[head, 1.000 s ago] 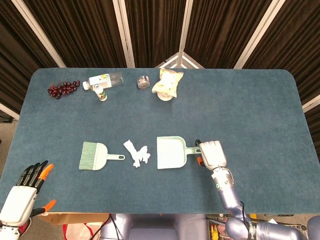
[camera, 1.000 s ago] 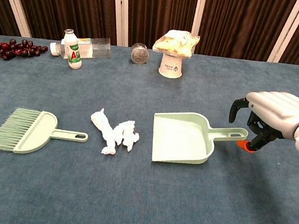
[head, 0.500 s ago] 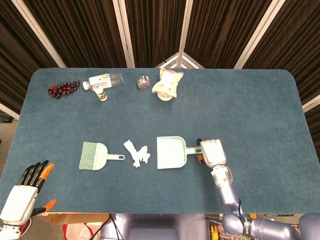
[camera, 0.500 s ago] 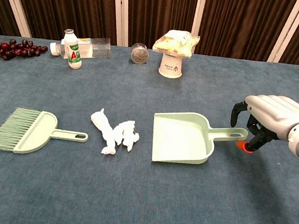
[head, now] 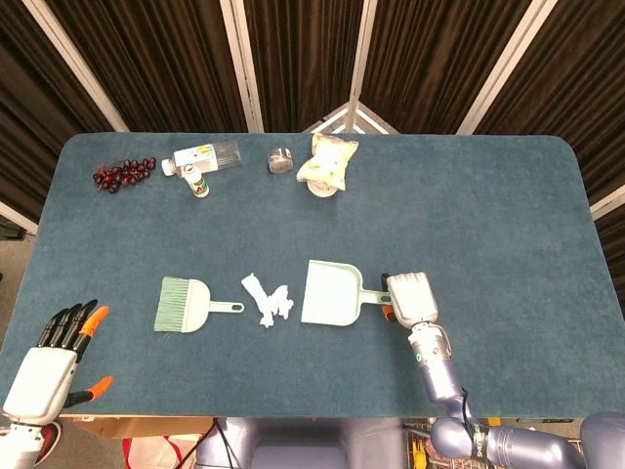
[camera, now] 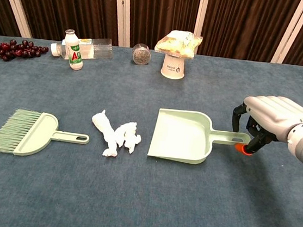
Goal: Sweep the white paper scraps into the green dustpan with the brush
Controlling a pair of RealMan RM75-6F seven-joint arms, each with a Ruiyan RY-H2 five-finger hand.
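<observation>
Right hand (camera: 269,117) grips the green dustpan (camera: 183,144) handle, pan tilted. White paper scraps (camera: 115,135) lie between the dustpan and the brush (camera: 29,132).

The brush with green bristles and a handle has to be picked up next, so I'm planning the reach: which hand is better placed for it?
The left hand. It is free, fingers spread, on the side where the green-bristled brush lies. The right hand is occupied at the green plastic dustpan's handle, beyond the white paper scraps.
</observation>
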